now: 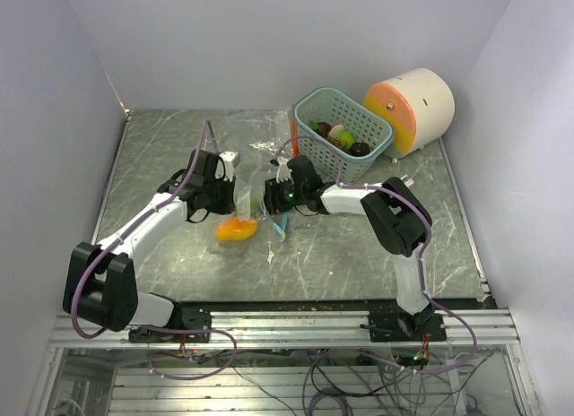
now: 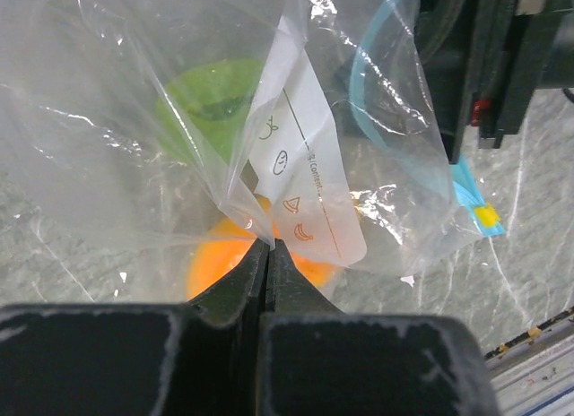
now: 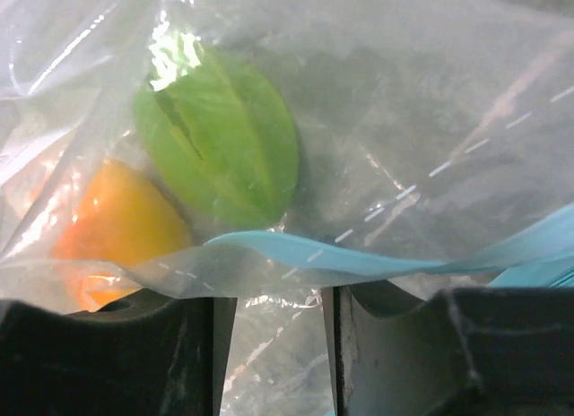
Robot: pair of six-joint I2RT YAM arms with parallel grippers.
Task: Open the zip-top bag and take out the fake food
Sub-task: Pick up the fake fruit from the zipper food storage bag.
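The orange piece (image 2: 215, 262) and green piece (image 2: 211, 98) sit inside the bag (image 2: 377, 120) on the table (image 1: 359, 255). Its white label (image 2: 309, 178) shows food icons and "Content". The left gripper (image 2: 269, 255) pinches the film; the right gripper (image 3: 273, 344) has its jaws narrowly apart, film between them.

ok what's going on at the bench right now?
Both arms are working the zip-top bag mid-table. The left hand is pinched shut on the bag's clear film. The right hand sits at the blue zip strip with its fingers apart, not clamping. A green piece and an orange piece of fake food lie inside the bag, not yet out. The teal basket behind holds other toy pieces.
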